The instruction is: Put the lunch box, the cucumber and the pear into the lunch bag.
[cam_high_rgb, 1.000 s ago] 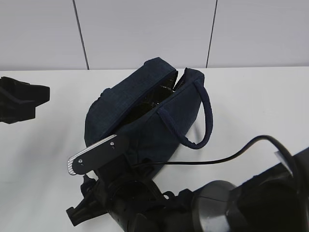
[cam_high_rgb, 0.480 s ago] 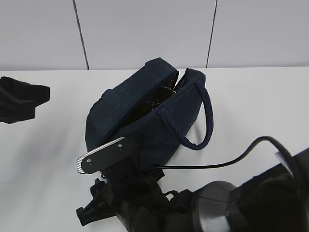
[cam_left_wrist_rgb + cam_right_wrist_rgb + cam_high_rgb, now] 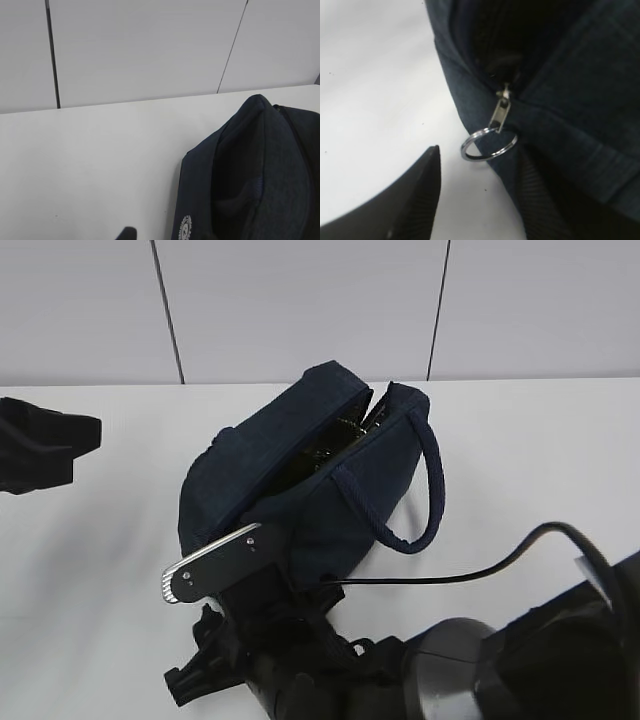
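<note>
The dark navy fabric lunch bag (image 3: 300,480) lies on the white worktop (image 3: 520,460), zipper partly open, with the right gripper (image 3: 477,200) at its near end. Only the right wrist view shows the metal ring pull (image 3: 487,142) hanging between 2 spread black fingers (image 3: 415,200), ungripped. The left gripper (image 3: 40,445) sits well apart; its fingers are partly spread

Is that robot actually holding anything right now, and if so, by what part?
Nothing yet. The right end effector is open around the zipper ring of the lunch bag.
</note>
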{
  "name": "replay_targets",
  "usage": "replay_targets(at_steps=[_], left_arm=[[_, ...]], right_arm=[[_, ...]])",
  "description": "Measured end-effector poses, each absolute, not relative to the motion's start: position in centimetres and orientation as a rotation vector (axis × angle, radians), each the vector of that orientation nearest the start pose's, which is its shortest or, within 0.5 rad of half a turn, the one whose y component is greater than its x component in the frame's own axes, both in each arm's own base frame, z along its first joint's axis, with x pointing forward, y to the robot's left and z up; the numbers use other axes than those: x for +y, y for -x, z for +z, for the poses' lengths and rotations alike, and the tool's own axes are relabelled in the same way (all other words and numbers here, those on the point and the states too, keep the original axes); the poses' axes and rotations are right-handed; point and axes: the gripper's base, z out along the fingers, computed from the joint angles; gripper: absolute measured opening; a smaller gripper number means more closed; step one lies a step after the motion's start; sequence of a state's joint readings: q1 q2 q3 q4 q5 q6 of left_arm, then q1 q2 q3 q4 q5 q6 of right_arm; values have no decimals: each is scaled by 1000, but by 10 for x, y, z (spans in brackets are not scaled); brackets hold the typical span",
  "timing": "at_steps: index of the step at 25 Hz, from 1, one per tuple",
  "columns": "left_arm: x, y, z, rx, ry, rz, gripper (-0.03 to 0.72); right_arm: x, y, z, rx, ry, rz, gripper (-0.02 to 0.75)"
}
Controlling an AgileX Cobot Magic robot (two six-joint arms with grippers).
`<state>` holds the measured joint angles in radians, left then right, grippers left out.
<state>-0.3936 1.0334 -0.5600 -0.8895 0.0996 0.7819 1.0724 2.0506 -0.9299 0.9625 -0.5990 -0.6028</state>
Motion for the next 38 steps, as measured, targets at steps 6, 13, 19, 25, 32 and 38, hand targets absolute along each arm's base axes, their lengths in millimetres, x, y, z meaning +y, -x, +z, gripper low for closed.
replay_targets(at_steps=[6, 13, 19, 25, 32, 38], left_arm=[[-87, -192, 272, 2012, -341, -393, 241], [-87, -192, 272, 2011, -341, -393, 241], [-87, -192, 272, 2011, -341, -393, 241], [-87, -192, 272, 2011, -341, -393, 241], [-87, -192, 272, 2011, -341, -393, 241], [-87, -192, 272, 2009, -337, -391, 240]], right_arm=[[312, -218, 104, 2025, 628, 233, 380], [318, -218, 102, 2023, 681, 251, 380], [314, -219, 100, 2065, 634, 206, 365], [313, -220, 99, 2069, 645, 181, 281], [312, -220, 99, 2067, 655, 167, 251], [312, -220, 106, 2043, 657, 166, 183]])
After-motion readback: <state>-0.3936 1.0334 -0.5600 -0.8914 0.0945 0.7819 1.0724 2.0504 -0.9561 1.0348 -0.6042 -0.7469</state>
